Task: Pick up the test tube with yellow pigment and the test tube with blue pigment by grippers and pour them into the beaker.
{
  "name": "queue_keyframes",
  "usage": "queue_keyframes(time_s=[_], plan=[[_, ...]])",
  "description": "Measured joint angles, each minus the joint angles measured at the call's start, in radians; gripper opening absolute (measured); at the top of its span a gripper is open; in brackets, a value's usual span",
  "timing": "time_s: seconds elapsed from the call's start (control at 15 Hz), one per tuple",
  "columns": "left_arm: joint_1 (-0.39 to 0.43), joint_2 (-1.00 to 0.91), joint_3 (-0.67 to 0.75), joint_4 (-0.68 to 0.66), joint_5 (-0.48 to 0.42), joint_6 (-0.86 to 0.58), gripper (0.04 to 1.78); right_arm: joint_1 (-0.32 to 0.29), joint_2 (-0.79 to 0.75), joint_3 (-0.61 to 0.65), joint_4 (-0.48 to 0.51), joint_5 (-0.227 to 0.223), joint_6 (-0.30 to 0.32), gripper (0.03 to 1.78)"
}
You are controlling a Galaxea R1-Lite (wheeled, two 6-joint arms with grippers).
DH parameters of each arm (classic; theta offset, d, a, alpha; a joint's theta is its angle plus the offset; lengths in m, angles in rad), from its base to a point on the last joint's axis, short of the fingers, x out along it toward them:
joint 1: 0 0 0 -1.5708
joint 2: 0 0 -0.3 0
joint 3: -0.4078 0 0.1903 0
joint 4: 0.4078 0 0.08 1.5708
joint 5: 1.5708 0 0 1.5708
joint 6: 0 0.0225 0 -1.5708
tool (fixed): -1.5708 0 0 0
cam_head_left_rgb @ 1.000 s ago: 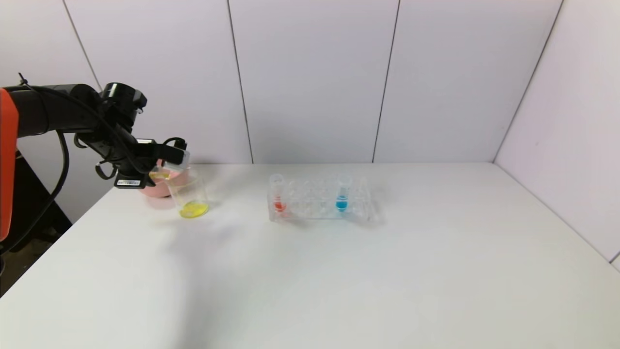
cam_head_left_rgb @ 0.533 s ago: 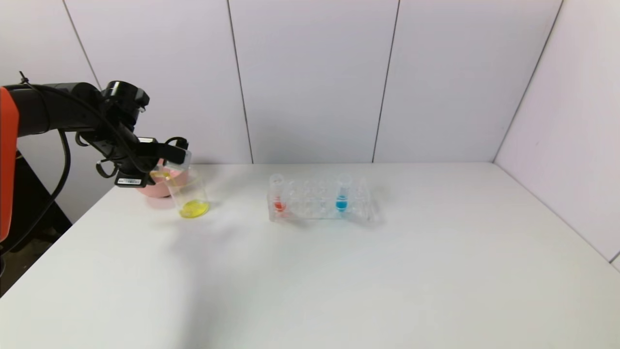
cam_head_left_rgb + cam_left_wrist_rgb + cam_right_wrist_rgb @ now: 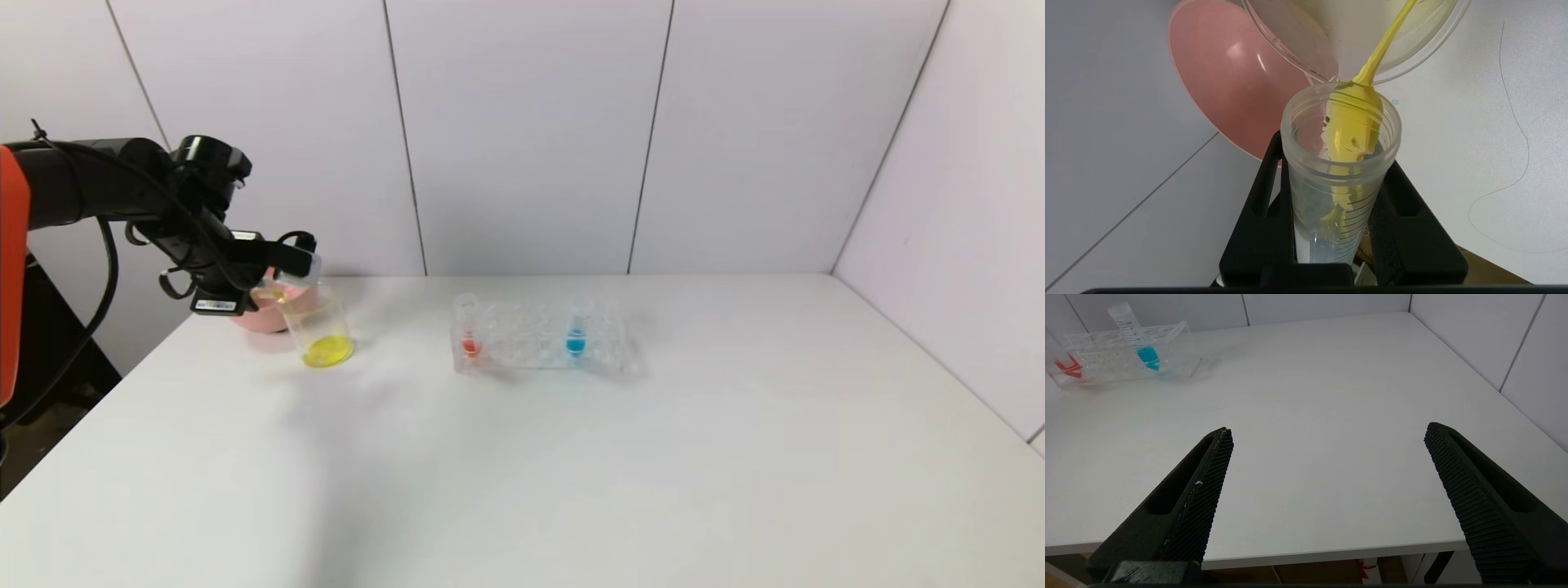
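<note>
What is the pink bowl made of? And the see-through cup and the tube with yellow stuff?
The pink bowl looks like smooth glossy plastic: it shows soft shine spots. The beaker is clear, glass or plastic; I cannot tell which. The test tube with yellow pigment, held by the left gripper, looks like slightly cloudy plastic with printed marks.

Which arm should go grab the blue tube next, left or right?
Probably the right. The right gripper is open and empty, with the test tube with blue pigment off to its left. The left gripper is shut on the test tube with yellow pigment, pouring into the beaker.

yellow liquid [image 3: 327,352], pink bowl [image 3: 260,317], blue tube [image 3: 576,331], perhaps red-orange tube [image 3: 469,333].
</note>
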Motion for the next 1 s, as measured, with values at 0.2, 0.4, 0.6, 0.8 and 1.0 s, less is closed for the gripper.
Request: queue_keyframes(time_s=[0.2,0.4,0.6,0.8,1.0], plan=[[-0.004,0.000,0.000,0.002,0.010,0.000,0.52,0.000,0.000,0.000,0.000,0.000,0.000,1.71],[-0.004,0.000,0.000,0.008,0.012,-0.001,0.52,0.000,0.000,0.000,0.000,0.000,0.000,1.71],[-0.006,0.000,0.000,0.008,0.024,-0.003,0.52,0.000,0.000,0.000,0.000,0.000,0.000,1.71],[-0.015,0.000,0.000,0.015,0.055,-0.003,0.52,0.000,0.000,0.000,0.000,0.000,0.000,1.71],[-0.016,0.000,0.000,0.016,0.061,-0.003,0.52,0.000,0.000,0.000,0.000,0.000,0.000,1.71]])
